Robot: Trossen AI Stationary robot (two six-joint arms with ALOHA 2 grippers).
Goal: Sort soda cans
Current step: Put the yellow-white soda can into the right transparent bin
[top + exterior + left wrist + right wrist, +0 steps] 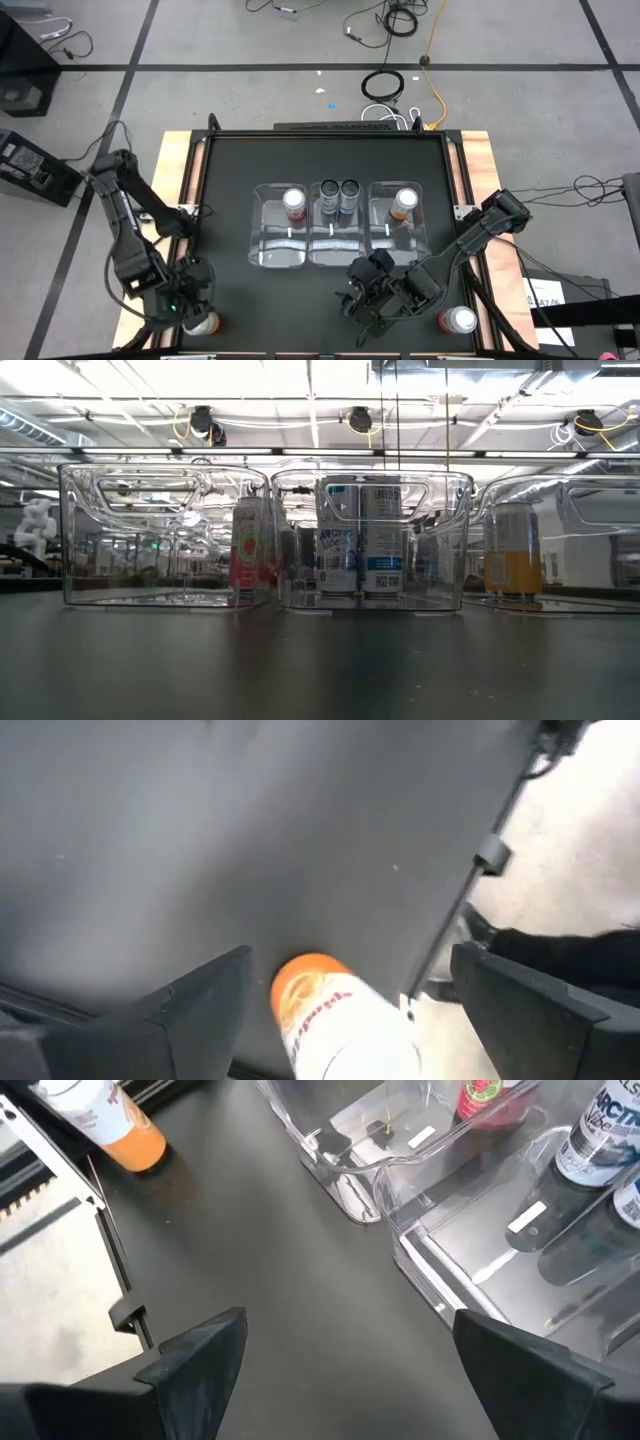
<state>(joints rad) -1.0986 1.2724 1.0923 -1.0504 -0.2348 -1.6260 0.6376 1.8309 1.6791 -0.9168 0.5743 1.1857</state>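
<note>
**Cans split between three bins and two near corners, both claws wide**

Cans stand in all three clear bins at the middle of the dark surface (230,200). The left bin (268,245) holds one pink can (294,203), the middle bin (335,248) holds two white-and-blue cans (340,195) side by side, and the right bin (412,243) holds one orange can (404,203). In the low view the same order shows: pink can (246,547), the white-and-blue pair (358,540), then the orange can (512,548), all upright.

The left claw (190,300) hangs over the near left corner of the surface with its fingers spread wide and nothing between them. Just below it stands a second orange can (335,1020), upright with its silver top showing; in the left wrist view it sits between the two dark fingers (190,1005) without touching either one.

The right claw (370,300) hovers near the front edge, just in front of the middle bin, also spread wide and holding nothing. Ahead of it, in its wrist view, lie the left bin (340,1160) with the pink can (490,1100) and the middle bin (470,1270) with the white-and-blue cans (590,1150); farther off stands the corner orange can (110,1120).

One more pink can (460,320) stands outside the bins, well to the right claw's outer side, at the near right edge.
</note>
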